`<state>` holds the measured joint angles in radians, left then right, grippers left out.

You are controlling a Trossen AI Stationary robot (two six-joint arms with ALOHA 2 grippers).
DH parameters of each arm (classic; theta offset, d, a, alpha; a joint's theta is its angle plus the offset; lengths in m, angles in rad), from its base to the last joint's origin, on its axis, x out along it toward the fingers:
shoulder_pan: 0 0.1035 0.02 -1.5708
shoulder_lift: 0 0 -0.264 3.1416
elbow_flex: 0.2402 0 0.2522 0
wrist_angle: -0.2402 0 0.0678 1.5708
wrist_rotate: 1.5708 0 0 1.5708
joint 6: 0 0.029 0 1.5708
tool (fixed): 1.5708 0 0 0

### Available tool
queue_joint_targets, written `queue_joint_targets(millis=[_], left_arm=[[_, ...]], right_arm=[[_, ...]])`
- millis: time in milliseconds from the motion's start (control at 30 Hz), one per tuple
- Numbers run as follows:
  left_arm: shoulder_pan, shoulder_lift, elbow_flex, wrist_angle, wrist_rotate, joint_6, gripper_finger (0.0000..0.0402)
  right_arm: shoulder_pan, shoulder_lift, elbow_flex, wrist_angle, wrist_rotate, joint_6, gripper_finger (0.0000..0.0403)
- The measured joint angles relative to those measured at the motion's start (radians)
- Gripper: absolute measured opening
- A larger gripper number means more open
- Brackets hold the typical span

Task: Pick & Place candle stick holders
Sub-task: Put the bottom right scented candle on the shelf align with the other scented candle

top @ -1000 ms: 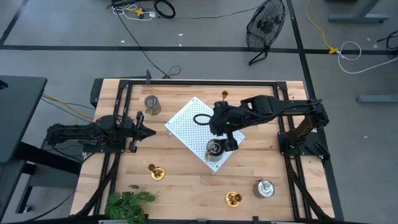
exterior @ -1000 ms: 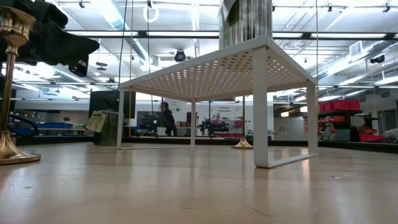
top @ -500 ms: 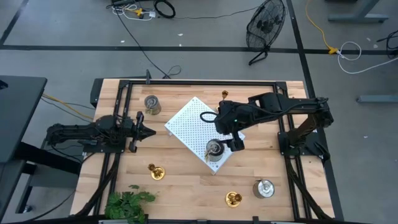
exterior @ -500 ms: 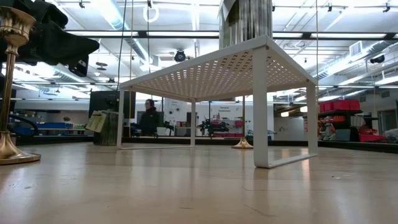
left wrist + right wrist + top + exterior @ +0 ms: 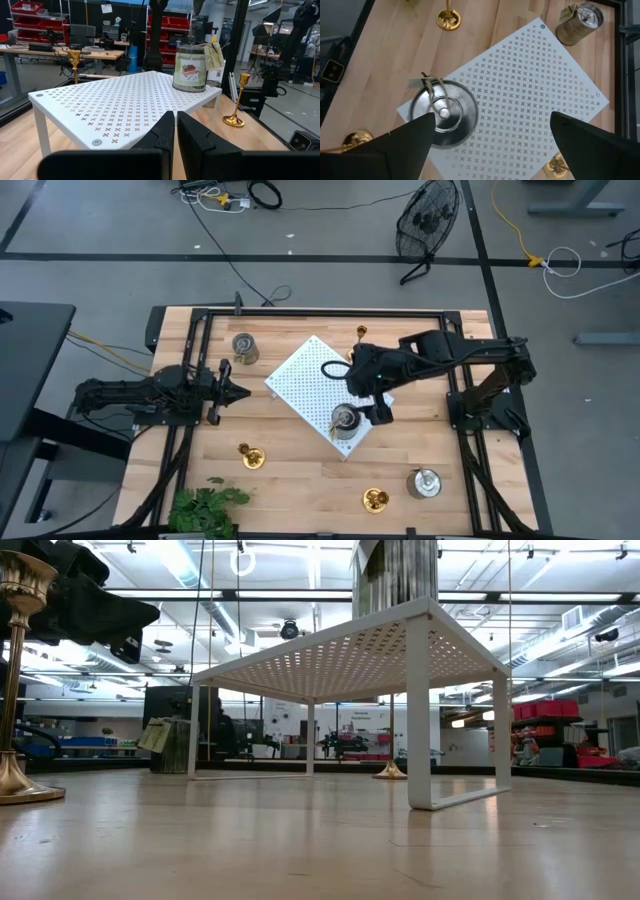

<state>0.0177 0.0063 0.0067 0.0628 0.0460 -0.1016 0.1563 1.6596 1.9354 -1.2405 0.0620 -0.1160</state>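
While poised above the white board (image 5: 325, 385), right tool (image 5: 372, 408) spread wide over silver holder (image 5: 344, 420); left tool (image 5: 235, 391) together.

Left gripper (image 5: 243, 392) rests closed at the side; right gripper (image 5: 372, 402) hovers spread wide.

A tin (image 5: 345, 418) stands on the board's (image 5: 310, 375) 5 o'clock corner; another tin (image 5: 244, 346) lies at the board's 10 o'clock.

Three brass candlesticks (image 5: 251, 456) (image 5: 376, 500) (image 5: 361, 332), three silver candle tins (image 5: 243, 346) (image 5: 345, 420) (image 5: 424, 483), one white perforated board (image 5: 310, 375), one leafy plant (image 5: 205, 508), two arms.
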Motion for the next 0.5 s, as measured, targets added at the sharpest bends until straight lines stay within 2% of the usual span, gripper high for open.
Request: queue_joint_targets(millis=[200, 500], left_arm=[[0.000, 0.000, 0.000, 0.000, 0.000, 0.000, 0.0025], [0.000, 0.000, 0.000, 0.000, 0.000, 0.000, 0.0025]], right_arm=[[0.018, 0.000, -0.003, -0.013, 0.000, 0.007, 0.0398], [0.046, -0.058, -0.151, -0.002, -0.002, 0.030, 0.0398]])
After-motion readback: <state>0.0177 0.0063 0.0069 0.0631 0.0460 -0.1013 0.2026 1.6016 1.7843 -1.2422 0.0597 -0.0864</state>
